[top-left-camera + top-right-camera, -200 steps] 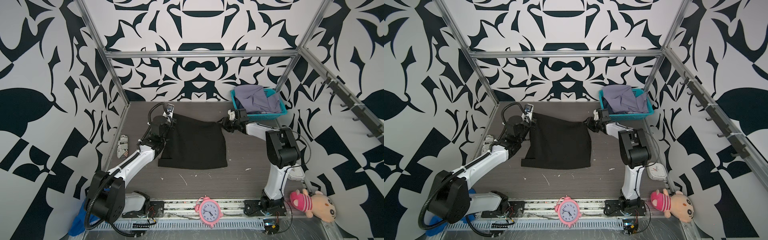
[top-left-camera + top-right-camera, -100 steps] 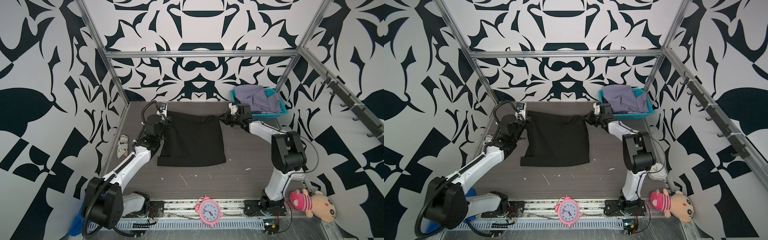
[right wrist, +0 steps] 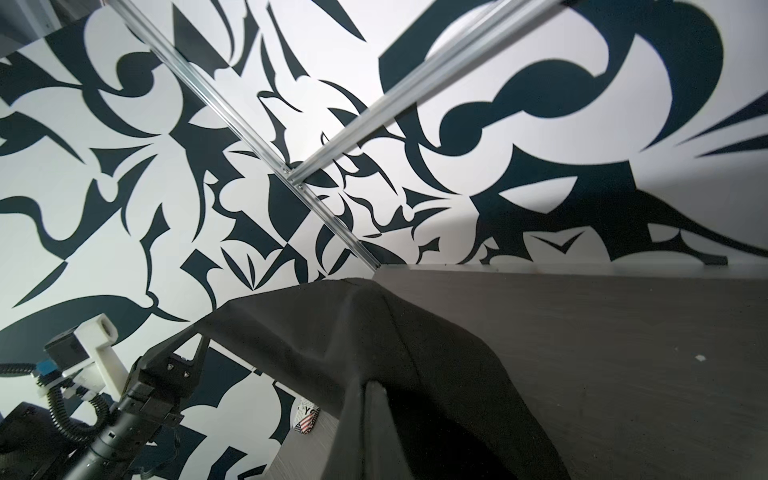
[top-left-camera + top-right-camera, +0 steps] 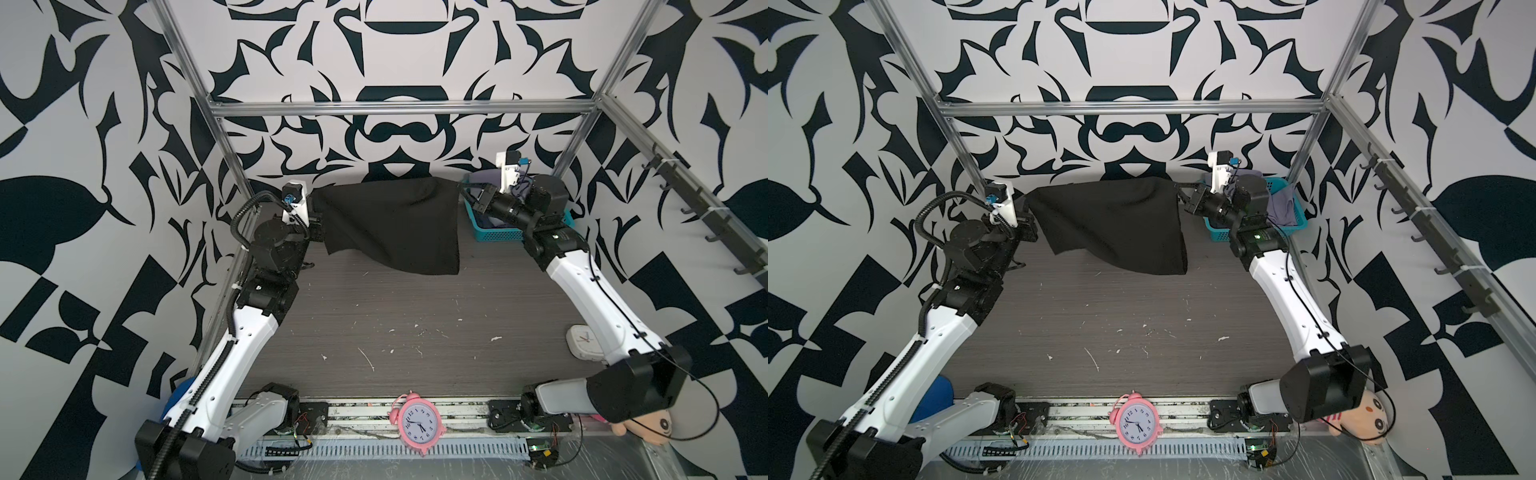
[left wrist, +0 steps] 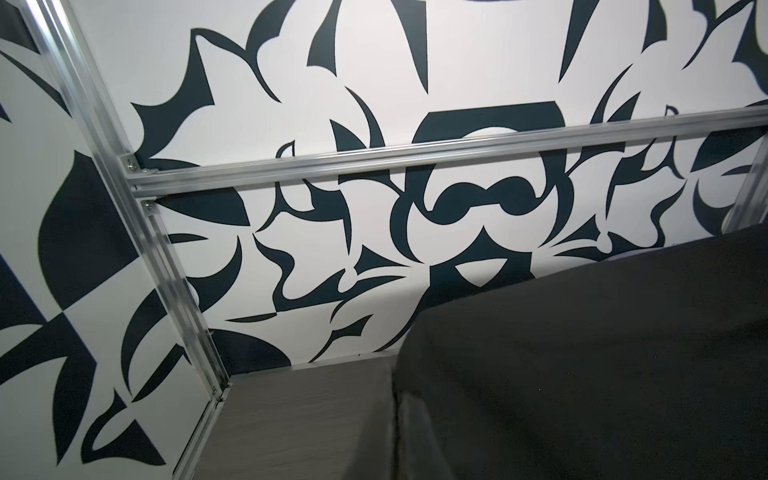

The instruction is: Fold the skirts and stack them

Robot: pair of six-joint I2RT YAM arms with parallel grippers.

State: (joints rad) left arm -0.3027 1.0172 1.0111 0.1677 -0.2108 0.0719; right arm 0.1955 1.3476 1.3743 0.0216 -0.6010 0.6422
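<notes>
Above the far part of the counter, the black skirt hangs as a slack curtain between the two arms. The left jaws and the right jaws are each closed tight on an upper corner of the cloth. The left arm holds the corner by the side wall, and the right arm holds the corner just in front of the turquoise basket. The right wrist view shows the left pinch plainly, with cloth bunched at its own jaws. The top edge sags slightly at its middle. The lower hem is uneven: its left corner curls up and its right corner hangs lowest, near the counter, though contact cannot be judged.

Change: one second earlier the skirt lay spread flat on the counter, with the right jaws part open at its far corner. They have since closed, and both arms have risen and drawn back toward the rear wall, carrying the garment up. Half a second earlier most of the cloth was on the counter, with only the far edge raised.

Meaning: the pick-up looks complete and even, so the skirt is probably ready to be lowered and doubled over. No fold is made yet and nothing is stacked. The lavender-grey skirt waits in the basket; the denim skirt shows in no view.
</notes>
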